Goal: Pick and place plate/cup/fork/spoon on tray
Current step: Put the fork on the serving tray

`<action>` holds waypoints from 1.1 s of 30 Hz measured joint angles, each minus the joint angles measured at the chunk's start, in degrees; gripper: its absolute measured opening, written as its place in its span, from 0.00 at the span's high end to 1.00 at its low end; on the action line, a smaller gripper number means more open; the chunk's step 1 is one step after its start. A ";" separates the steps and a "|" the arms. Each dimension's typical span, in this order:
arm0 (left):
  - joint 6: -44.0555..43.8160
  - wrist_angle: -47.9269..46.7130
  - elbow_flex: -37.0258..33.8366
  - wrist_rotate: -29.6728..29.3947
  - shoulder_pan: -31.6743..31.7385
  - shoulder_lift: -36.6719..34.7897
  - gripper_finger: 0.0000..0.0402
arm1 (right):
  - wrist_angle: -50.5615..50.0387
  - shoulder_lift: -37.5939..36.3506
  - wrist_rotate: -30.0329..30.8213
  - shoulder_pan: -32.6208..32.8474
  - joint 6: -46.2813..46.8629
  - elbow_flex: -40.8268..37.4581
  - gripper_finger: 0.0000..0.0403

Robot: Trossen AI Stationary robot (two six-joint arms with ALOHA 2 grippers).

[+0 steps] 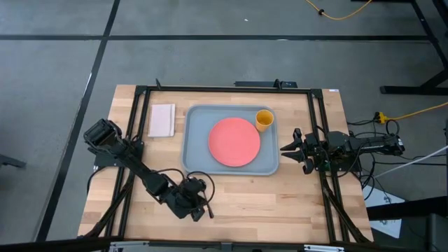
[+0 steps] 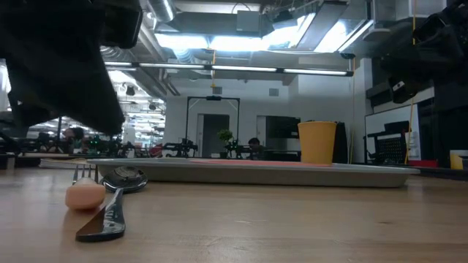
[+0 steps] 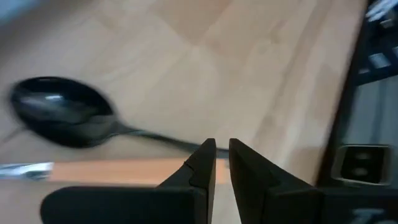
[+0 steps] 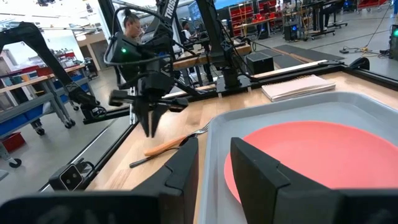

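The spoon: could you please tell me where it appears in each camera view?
High view: its dark handle end sticks out beside the left pincer.
Low view: spoon at lower left on the wood, beside the fork.
Left wrist view: its bowl at left.
Right wrist view: thin dark handle beside the fork.
Shared landmark: the fork's orange handle.

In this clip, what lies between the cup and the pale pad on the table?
In the high view, the pink plate and the tray's left rim lie between the cup and the pad.
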 joint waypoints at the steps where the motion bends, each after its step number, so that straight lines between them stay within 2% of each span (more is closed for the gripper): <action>1: 0.00 -0.99 -0.04 -0.36 0.00 0.00 0.90 | 0.00 0.01 0.00 0.01 0.00 0.00 0.75; 8: -0.66 -1.47 -0.04 -3.04 -0.03 0.00 0.88 | 0.00 0.00 0.07 -0.01 -2.80 0.00 0.75; 15: -2.39 -1.47 -0.04 -15.41 0.89 0.00 0.82 | 0.00 0.00 0.09 0.01 -2.91 0.00 0.75; 33: -1.54 -4.10 -0.04 -14.79 4.02 0.00 0.81 | 0.04 0.01 0.11 -0.02 -2.91 0.00 0.75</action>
